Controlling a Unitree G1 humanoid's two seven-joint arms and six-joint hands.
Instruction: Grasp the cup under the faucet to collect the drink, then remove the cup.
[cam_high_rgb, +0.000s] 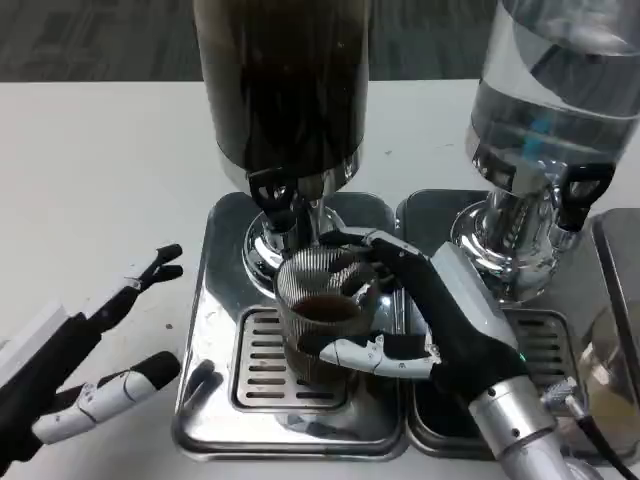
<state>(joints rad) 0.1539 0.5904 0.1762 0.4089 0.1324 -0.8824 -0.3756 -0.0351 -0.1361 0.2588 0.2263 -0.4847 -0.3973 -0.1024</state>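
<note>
Two hands: right hand (425, 310) grips cup (320, 315) under faucet (275, 200); left hand (105, 355) spread, empty.

Our right hand (425, 310) wraps its fingers around the cup (320, 315); our left hand (105, 345) rests apart, fingers spread.

A white table (90, 150) is stretching across the scene, its far edge running along the top left; beyond it, dark grey striped flooring (90, 40) is showing at the far side; soft overhead light is glinting off the tabletop.
</note>
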